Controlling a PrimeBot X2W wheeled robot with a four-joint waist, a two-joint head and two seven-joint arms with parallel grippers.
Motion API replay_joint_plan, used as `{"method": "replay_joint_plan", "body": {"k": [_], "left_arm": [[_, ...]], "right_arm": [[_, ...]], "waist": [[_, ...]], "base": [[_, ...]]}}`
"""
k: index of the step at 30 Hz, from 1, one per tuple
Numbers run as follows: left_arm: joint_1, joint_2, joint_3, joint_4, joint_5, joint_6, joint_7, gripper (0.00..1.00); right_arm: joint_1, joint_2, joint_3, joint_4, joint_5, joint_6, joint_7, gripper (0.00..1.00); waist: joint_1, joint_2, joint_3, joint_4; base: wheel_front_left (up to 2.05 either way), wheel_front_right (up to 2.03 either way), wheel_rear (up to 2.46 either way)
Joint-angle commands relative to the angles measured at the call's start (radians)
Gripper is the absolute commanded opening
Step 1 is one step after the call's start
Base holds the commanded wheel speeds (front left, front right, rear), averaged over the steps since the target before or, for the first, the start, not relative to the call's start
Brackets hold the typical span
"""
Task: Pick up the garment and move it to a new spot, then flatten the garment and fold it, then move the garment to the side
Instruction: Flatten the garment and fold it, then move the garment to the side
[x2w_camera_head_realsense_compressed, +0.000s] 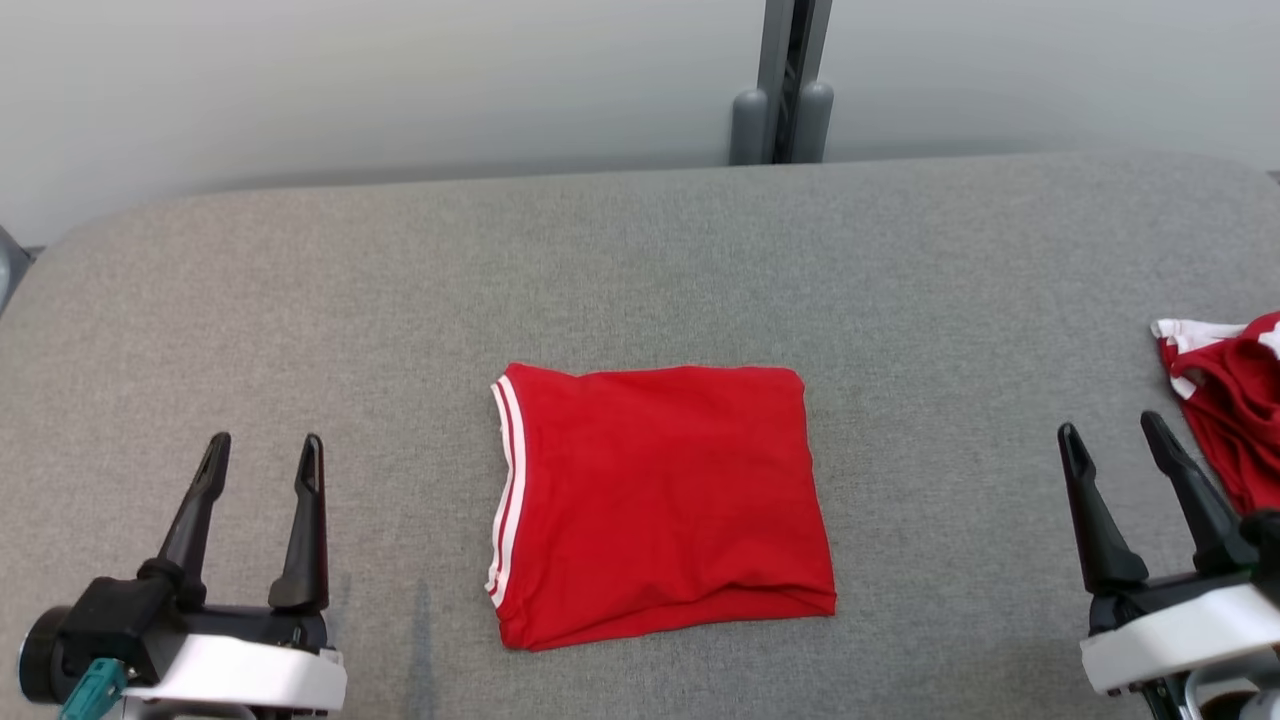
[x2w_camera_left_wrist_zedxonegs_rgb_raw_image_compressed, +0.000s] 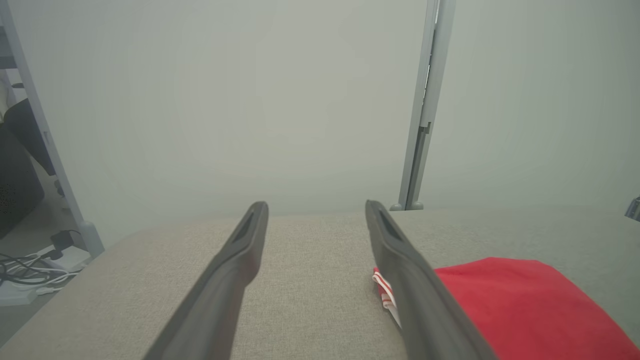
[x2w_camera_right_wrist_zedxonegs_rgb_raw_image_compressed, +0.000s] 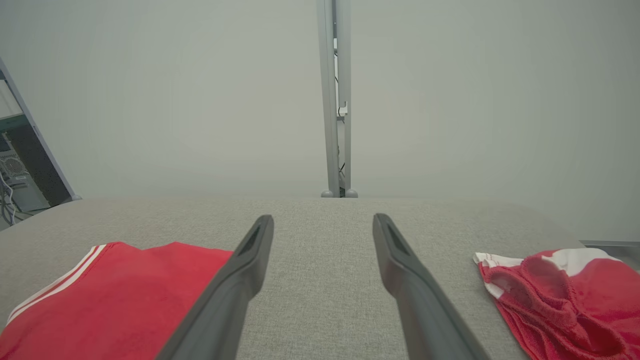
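The folded red garment (x2w_camera_head_realsense_compressed: 660, 500) lies flat in the middle of the grey bench (x2w_camera_head_realsense_compressed: 640, 250), between the left gripper (x2w_camera_head_realsense_compressed: 266, 441) and right gripper (x2w_camera_head_realsense_compressed: 1109, 425). Both are spread wide, empty and clear of it. The right wrist view adds a crumpled red-and-white cloth (x2w_camera_right_wrist_zedxonegs_rgb_raw_image_compressed: 560, 295); the left wrist view adds floor cables (x2w_camera_left_wrist_zedxonegs_rgb_raw_image_compressed: 25, 272).

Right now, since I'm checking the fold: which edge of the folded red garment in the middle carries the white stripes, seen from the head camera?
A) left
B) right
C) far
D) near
A: the white stripes run down the folded garment on its left edge, the side facing the left tool.
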Motion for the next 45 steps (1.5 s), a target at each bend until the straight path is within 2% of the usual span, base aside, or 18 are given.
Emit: {"method": "replay_joint_plan", "body": {"k": [1, 15, 40, 45], "left_arm": [[0.017, 0.007, -0.002, -0.009, 0.003, 0.004, 0.006, 1.00], [0.100, 0.023, -0.018, -0.055, 0.007, 0.028, 0.062, 1.00], [0.097, 0.028, -0.039, -0.086, -0.003, 0.048, 0.085, 1.00], [0.063, 0.023, -0.048, -0.100, -0.005, 0.044, 0.075, 1.00]], "right_arm": [[0.022, 0.001, -0.007, -0.010, 0.000, 0.000, 0.008, 1.00], [0.122, 0.017, -0.041, -0.076, -0.006, 0.000, 0.064, 1.00], [0.129, 0.028, -0.070, -0.080, -0.007, 0.000, 0.080, 1.00], [0.100, 0.014, -0.086, -0.078, -0.002, 0.000, 0.086, 1.00]], "waist": [[0.0000, -0.0001, -0.024, -0.002], [0.0000, -0.0001, -0.107, -0.004], [0.0000, -0.0001, -0.112, 0.008], [0.0000, -0.0001, -0.079, 0.044]], "base": [[0.00, 0.00, 0.00], [0.00, 0.00, 0.00], [0.00, 0.00, 0.00], [0.00, 0.00, 0.00]]}}
